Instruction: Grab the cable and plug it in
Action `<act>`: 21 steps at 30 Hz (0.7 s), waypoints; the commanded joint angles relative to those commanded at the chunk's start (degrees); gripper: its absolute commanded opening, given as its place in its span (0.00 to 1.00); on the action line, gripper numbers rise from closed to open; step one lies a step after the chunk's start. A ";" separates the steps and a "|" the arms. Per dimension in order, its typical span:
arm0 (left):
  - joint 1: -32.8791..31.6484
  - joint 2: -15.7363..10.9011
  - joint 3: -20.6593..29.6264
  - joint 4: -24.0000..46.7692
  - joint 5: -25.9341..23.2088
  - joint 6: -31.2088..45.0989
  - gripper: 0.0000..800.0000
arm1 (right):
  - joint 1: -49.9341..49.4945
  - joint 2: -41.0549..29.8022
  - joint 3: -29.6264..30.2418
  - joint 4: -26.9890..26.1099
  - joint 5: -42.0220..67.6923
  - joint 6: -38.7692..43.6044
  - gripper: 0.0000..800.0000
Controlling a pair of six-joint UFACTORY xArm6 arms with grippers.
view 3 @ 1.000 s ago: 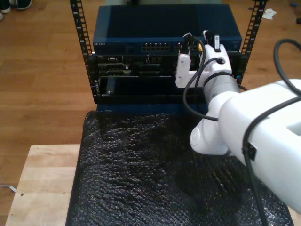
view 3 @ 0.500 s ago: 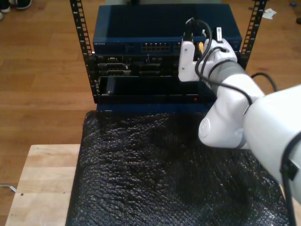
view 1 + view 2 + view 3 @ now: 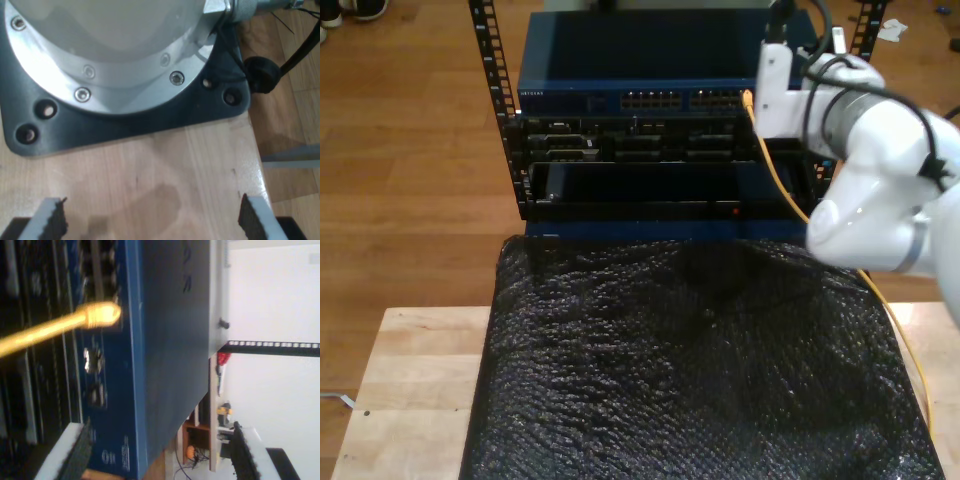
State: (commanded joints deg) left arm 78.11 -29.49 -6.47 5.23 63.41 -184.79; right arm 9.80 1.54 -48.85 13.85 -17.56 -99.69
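Cable (image 3: 772,160), thin and yellow, has its tip at the front of the blue network switch (image 3: 650,60) in the upper middle of the exterior view, and from there it runs down and toward the exterior view's right, past the rack's lower units and along the right edge of the black bubble-wrap mat (image 3: 670,370). At the lower left of that view a bare strip of the wooden table (image 3: 410,390) shows beside the mat. The black rack rails (image 3: 492,70) stand at either side of the switch. In the upper right of the exterior view my second gripper (image 3: 775,70) sits just right of the cable's tip, its white arm curving down behind it. In the second wrist view the yellow boot (image 3: 102,314) meets the switch's port row, and my second gripper's pads (image 3: 75,455) are spread wide with nothing between them. My first gripper (image 3: 150,220) is likewise spread, hovering over bare wood near a metal arm base (image 3: 100,60).
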 joint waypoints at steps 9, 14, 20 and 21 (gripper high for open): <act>0.00 0.00 0.00 0.00 0.00 0.00 1.00 | -4.84 -6.33 -0.09 -5.54 21.45 -1.05 0.89; 0.00 0.00 0.00 0.00 0.00 0.00 1.00 | -8.70 -8.79 0.18 -8.00 30.15 -7.65 0.91; 0.00 0.00 0.00 0.00 0.00 0.00 1.00 | -13.10 -13.63 1.67 -7.82 43.78 -19.16 1.00; 0.00 0.09 0.00 0.00 0.09 0.00 1.00 | -14.15 -14.07 1.76 -7.65 46.42 -21.27 1.00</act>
State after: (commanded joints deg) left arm 78.11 -29.41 -6.47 5.23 63.49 -184.79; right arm -4.35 -12.53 -47.09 6.20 28.86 -120.97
